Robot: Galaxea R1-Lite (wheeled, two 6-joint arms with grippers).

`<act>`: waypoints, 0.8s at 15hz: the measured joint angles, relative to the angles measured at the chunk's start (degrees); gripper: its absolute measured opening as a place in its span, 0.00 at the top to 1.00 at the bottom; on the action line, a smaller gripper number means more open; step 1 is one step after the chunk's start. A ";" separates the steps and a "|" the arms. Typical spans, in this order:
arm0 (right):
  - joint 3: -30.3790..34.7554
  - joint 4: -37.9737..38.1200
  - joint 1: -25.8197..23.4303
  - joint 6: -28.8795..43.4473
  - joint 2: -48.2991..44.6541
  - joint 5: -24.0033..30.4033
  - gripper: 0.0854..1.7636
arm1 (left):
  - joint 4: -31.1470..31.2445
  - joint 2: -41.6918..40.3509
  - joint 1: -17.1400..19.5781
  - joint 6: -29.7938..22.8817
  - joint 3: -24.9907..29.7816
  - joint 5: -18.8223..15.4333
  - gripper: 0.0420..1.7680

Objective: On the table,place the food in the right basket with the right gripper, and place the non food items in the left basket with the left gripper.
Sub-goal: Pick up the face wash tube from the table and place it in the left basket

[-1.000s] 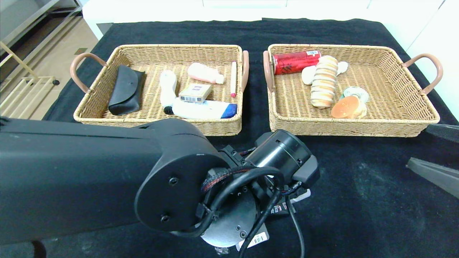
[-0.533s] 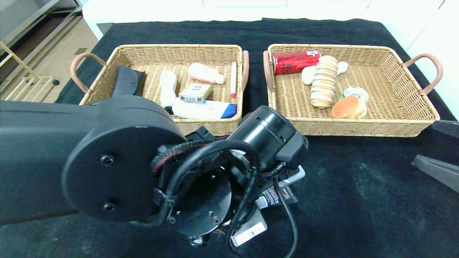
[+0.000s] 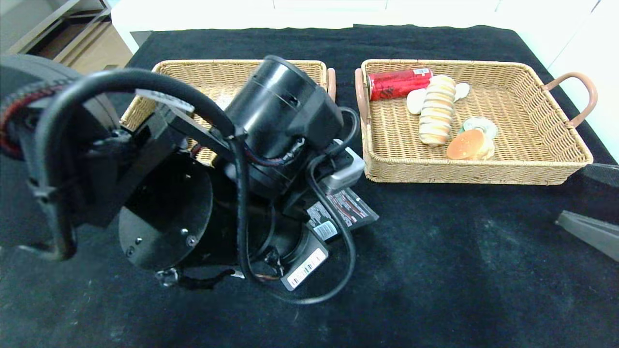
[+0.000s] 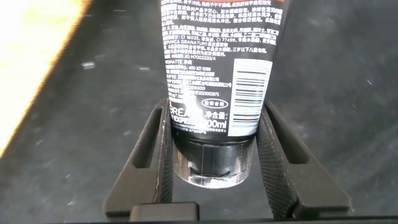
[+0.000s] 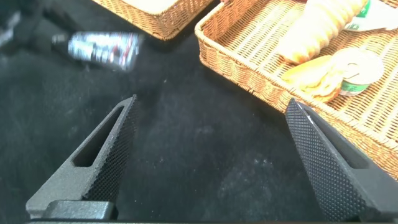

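One black tube sits clamped in the left hand, seemingly lifted.

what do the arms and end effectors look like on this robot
Left arm: matte black round housings, looped black cables, a red-flecked braided sleeve, white barcode stickers. Both the left end effector and right end effector have dark wedge-shaped fingers with dimpled grip pads.

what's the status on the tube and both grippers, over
Left gripper jaws shut on black tube, lifted near left basket. Right gripper open, parked low right. Nothing blocking.
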 joint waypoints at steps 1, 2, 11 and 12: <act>0.02 0.02 0.00 0.01 0.07 0.00 0.03 | -0.05 -0.50 0.85 -0.85 -0.74 0.04 0.54; 0.05 0.02 0.02 -0.02 0.13 0.00 0.03 | -0.07 -0.83 1.54 -2.54 -1.79 0.22 0.54; 0.16 0.07 0.09 -0.10 0.57 0.00 0.03 | -6.72 -1.24 9.29 -8.06 -8.68 0.12 0.54; 0.18 0.05 0.16 -0.11 0.60 0.00 0.03 | -8.02 -1.16 10.67 -8.14 -9.18 0.04 0.54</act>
